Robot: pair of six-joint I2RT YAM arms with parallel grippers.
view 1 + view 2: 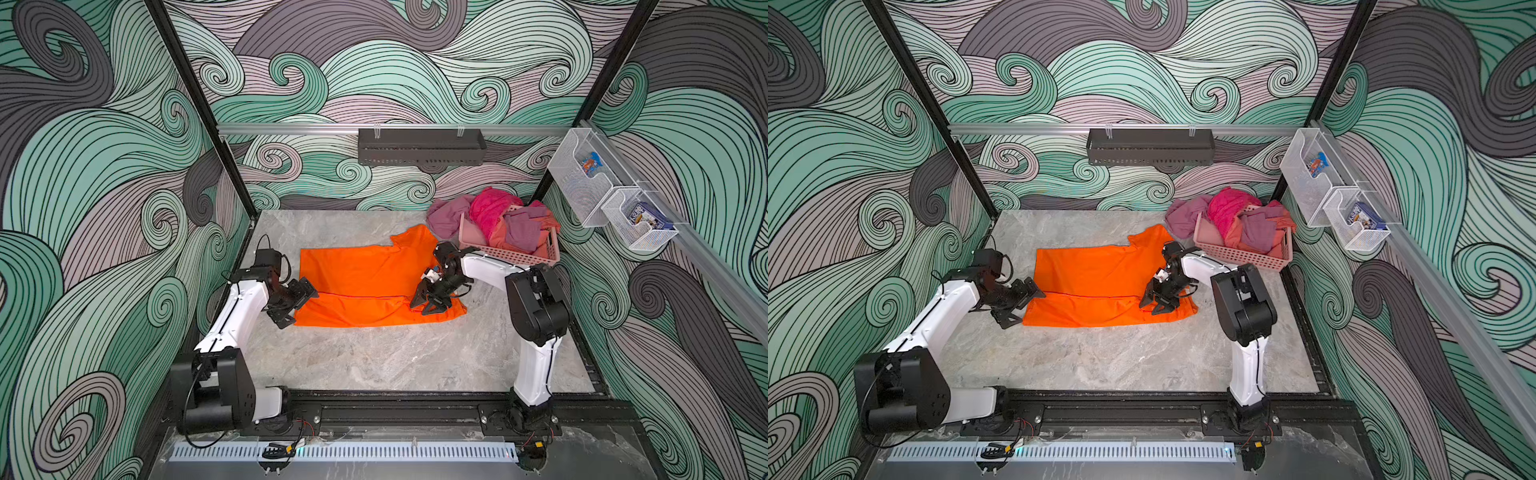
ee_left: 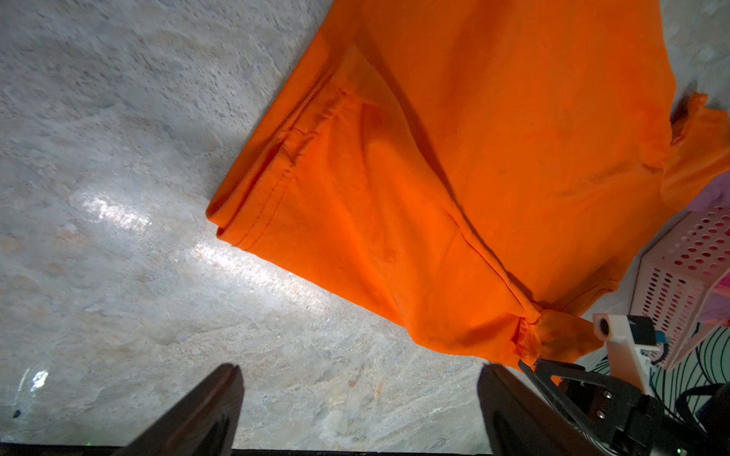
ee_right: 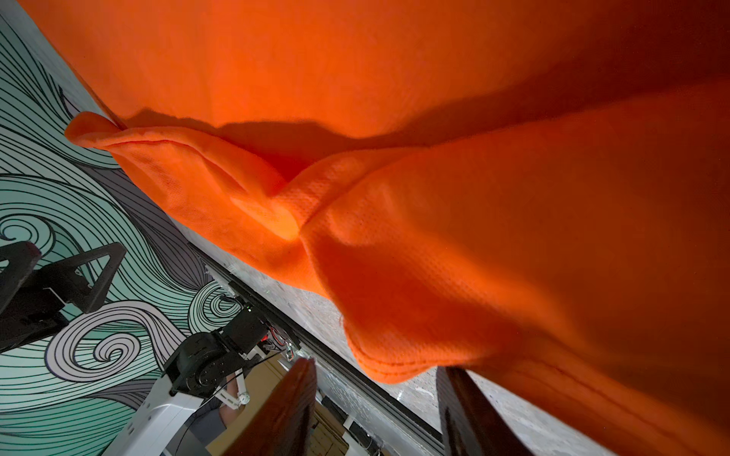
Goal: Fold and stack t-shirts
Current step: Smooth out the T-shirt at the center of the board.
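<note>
One bright orange t-shirt [image 1: 365, 274] [image 1: 1100, 274] lies spread on the marble table, its front strip folded over and a sleeve pointing to the back right. My left gripper [image 1: 297, 305] [image 1: 1022, 306] stands open at the shirt's left edge; in the left wrist view its fingertips [image 2: 361, 369] frame only bare table, with the shirt [image 2: 454, 158] beyond them. My right gripper [image 1: 426, 305] [image 1: 1155, 305] hovers over the shirt's front right corner. In the right wrist view its jaws [image 3: 377, 365] stand apart, and a bunched hem of the shirt [image 3: 434, 197] hangs just at the fingertips, with a gap only on the left side.
A pink lattice basket [image 1: 511, 253] [image 1: 1241, 253] [image 2: 679, 276] heaped with pink and purple clothes stands at the back right, right behind the right arm. Wire bins [image 1: 582, 183] hang on the right wall, a black shelf [image 1: 422, 147] on the back rail.
</note>
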